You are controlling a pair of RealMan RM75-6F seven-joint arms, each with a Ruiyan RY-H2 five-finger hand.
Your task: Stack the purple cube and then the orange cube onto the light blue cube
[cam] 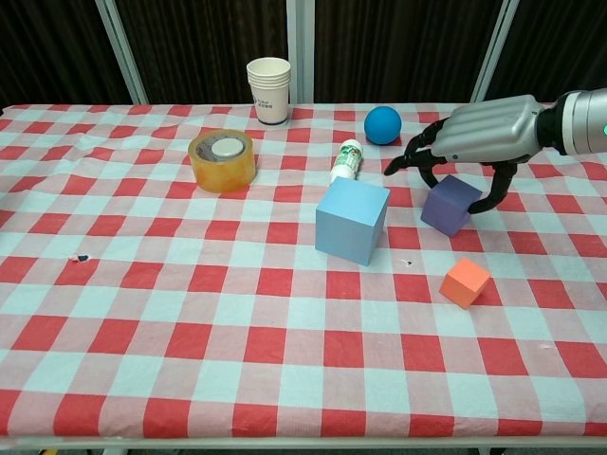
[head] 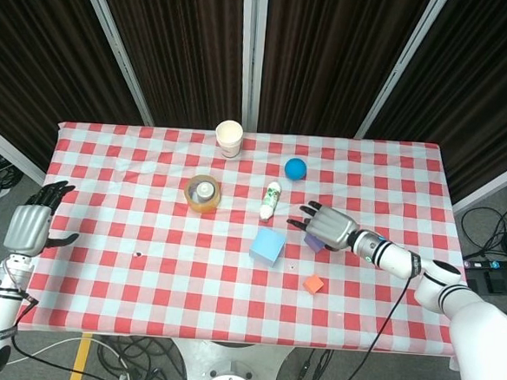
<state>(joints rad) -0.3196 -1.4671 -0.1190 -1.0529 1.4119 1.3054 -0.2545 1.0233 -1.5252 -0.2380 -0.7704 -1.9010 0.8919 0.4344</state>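
The purple cube [cam: 449, 207] rests on the checked cloth, just right of the larger light blue cube [cam: 352, 221]. My right hand [cam: 484, 133] is low over the purple cube. Its fingers [cam: 423, 161] curve down past the cube's far left corner and its thumb reaches to the cube's right edge; whether they touch it I cannot tell. In the head view the right hand [head: 331, 227] hides most of the purple cube [head: 313, 244]. The orange cube [cam: 465, 282] lies nearer the front, apart from both. My left hand [head: 26, 226] hangs open off the table's left side.
A yellow tape roll [cam: 222, 158], a stack of paper cups [cam: 269, 90], a white bottle lying down [cam: 347, 161] and a blue ball [cam: 382, 124] sit behind the cubes. The ball and the bottle are close to the right hand's fingers.
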